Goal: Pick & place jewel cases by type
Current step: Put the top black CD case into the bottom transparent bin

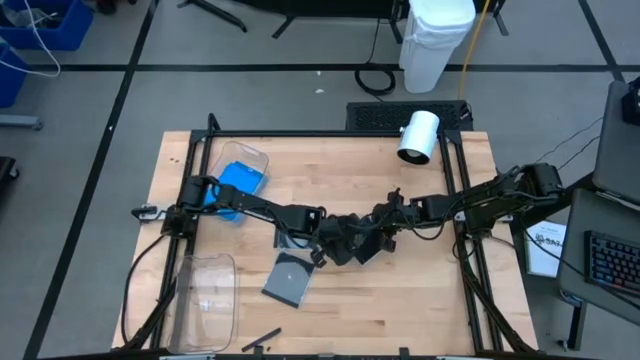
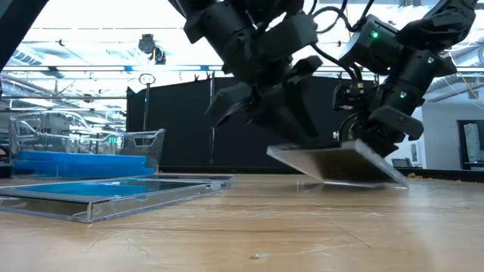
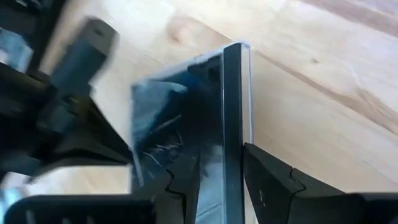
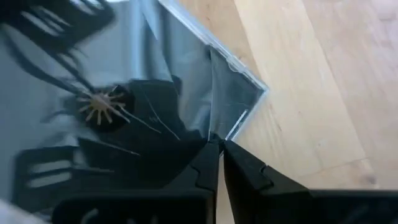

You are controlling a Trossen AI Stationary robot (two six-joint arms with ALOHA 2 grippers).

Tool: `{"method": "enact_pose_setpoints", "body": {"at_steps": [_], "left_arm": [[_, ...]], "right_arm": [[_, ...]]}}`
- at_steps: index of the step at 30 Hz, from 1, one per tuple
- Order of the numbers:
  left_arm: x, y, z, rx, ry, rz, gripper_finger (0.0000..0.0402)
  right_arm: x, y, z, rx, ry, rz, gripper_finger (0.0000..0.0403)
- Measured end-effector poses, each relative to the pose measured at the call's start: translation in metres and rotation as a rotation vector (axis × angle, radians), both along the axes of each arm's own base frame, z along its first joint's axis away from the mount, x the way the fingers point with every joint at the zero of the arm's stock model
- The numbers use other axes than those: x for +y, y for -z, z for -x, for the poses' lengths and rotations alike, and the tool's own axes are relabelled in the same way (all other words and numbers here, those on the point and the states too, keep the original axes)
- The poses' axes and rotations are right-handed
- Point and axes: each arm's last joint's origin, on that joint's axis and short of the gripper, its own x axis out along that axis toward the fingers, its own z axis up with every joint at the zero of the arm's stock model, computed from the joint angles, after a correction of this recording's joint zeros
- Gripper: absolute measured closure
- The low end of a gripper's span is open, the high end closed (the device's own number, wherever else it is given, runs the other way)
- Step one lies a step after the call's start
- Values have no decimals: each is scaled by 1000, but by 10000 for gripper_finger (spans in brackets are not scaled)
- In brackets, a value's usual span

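Gripping one grey jewel case (image 2: 340, 162) with the right hand above the counter (image 1: 400, 310), near its centre, tilted with the low corner close to the wood.

Left hand (image 3: 217, 155): part open astride the case's thick spine edge, one finger to each side.
Right hand (image 4: 219, 146): pinched closed on a thin edge by a corner, so a slim purchase only.

Judged to be a hand-over or a regrip before sorting. To do it well:
- Release with one hand only, and only once the other hand's hold looks square on the case.
- Favour the spine grip for carrying; expect the slick plastic to pivot or the lid to flex in the thin-edge pinch.
- Lift clear of the counter before swinging, to avoid dragging the low corner.
- Steer around the second grey case (image 1: 287, 278) lying flat on the counter just beside.
- Head for the empty clear bin (image 1: 190, 265), well apart from the bin (image 1: 255, 155) holding the blue cases (image 1: 240, 180).
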Motion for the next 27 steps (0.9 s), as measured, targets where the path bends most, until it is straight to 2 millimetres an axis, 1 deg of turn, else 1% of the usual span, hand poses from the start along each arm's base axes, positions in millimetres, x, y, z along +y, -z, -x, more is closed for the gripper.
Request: {"method": "enact_pose_setpoints", "body": {"at_steps": [7, 10, 15, 21, 24, 27], "left_arm": [[0, -5, -4, -57, 18, -15, 279], [4, -6, -6, -82, -12, -78, 280], [7, -6, -7, -88, -38, -150, 280], [7, -8, -8, -112, -37, -156, 280], [7, -9, -9, -124, -35, -171, 280], [8, -12, -11, -151, -56, -191, 280]], "right_arm": [[0, 0, 0, -4, 4, 6, 387], [0, -3, -4, -36, 0, -8, 387], [-1, -2, -3, -27, 9, -1, 387], [-1, -1, -2, -17, 12, -1, 387], [-1, -6, 0, -34, 14, 1, 387], [-2, -15, 5, -57, 33, 16, 387]]}}
